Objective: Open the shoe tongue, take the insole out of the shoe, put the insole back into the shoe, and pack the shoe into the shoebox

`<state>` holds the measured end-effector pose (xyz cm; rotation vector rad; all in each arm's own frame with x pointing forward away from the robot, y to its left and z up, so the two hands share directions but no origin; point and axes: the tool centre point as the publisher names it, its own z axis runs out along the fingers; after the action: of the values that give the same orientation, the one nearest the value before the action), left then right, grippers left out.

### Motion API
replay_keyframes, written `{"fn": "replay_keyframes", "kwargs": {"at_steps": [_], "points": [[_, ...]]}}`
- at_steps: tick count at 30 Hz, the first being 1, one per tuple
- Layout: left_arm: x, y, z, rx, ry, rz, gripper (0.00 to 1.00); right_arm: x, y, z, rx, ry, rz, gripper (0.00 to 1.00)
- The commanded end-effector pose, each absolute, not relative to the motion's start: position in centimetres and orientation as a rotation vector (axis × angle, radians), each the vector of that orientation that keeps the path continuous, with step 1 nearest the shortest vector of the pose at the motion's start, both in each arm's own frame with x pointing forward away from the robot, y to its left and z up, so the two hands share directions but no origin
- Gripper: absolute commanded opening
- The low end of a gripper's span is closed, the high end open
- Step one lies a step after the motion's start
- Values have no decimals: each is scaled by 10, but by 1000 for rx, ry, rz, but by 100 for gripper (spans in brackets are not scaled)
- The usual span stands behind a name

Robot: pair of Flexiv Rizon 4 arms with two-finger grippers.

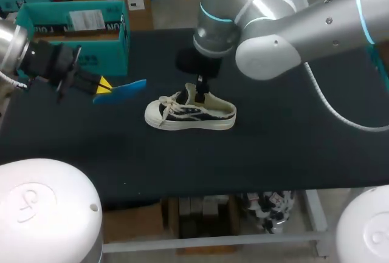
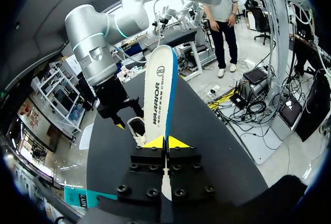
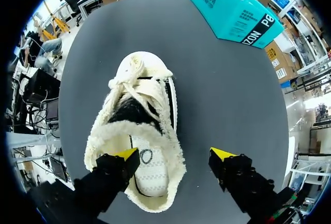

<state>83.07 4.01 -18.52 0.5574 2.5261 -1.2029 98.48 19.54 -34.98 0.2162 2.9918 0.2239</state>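
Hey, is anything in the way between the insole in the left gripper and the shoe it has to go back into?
Yes. The right gripper sits open at the middle of the shoe, one finger over the opening, one outside. Nothing else visible lies between the insole and the shoe.

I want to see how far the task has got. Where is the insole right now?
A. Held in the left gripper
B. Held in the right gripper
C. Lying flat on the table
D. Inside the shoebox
A: the insole is clamped between the fingers of the left gripper, held up off the table and apart from the shoe, while the right gripper stands open at the shoe's middle.
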Motion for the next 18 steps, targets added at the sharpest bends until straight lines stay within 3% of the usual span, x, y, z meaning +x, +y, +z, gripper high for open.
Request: {"fn": "replay_keyframes", "kwargs": {"at_steps": [1,2,3,18], "points": [[826,40,-187,528,2514,-1194,0,991,203,-351,228,3022,-9,54],[826,40,-188,521,2518,-1192,0,991,204,-351,231,3021,-35,36],[827,40,-189,520,2519,-1193,0,991,204,-351,231,3020,-52,0],[831,42,-194,511,2529,-1192,0,993,198,-357,381,2999,-198,0]]}}
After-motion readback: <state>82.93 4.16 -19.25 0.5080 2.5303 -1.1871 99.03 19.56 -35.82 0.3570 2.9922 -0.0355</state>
